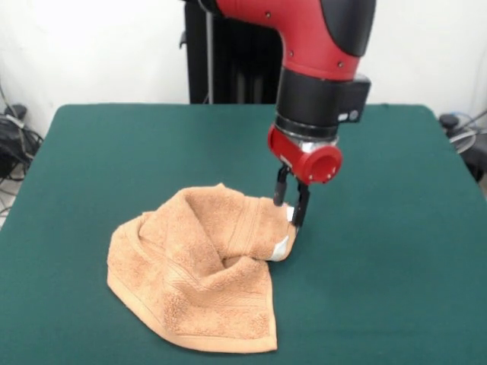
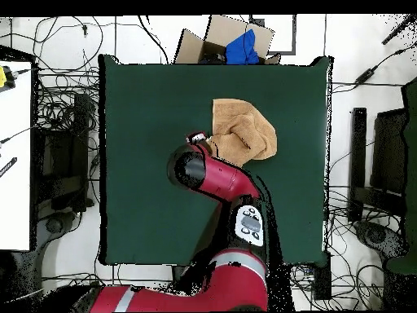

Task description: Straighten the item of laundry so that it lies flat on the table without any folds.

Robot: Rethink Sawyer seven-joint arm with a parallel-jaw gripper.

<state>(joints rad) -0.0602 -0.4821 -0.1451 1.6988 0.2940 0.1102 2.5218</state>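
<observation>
In the front view the arm (image 1: 319, 53) comes down from the top, right of centre, and its hand (image 1: 291, 207) sits at the right-hand corner of the towel (image 1: 199, 270). The two dark fingers (image 1: 281, 187) stand apart with no fold of the cloth pinched between them, so the hand is open at the towel. A small white tag (image 1: 281, 247) shows just below the fingers, at the towel's edge.

The towel lies on the green bench (image 1: 396, 258), a little left of centre and toward the near edge. It is crumpled: the corner by the hand is drawn up and rolled into a ridge, a flap is folded over the middle, and the near part lies flatter, with a border band along its near edge.

From overhead the towel (image 2: 244, 130) lies in the bench's (image 2: 147, 147) far right part, well inside the edges. The arm (image 2: 220, 183) covers its near left corner, and the hand itself is hidden there. Beyond the bench's far edge sits a cardboard box (image 2: 236, 37) holding something blue (image 2: 243, 47).
</observation>
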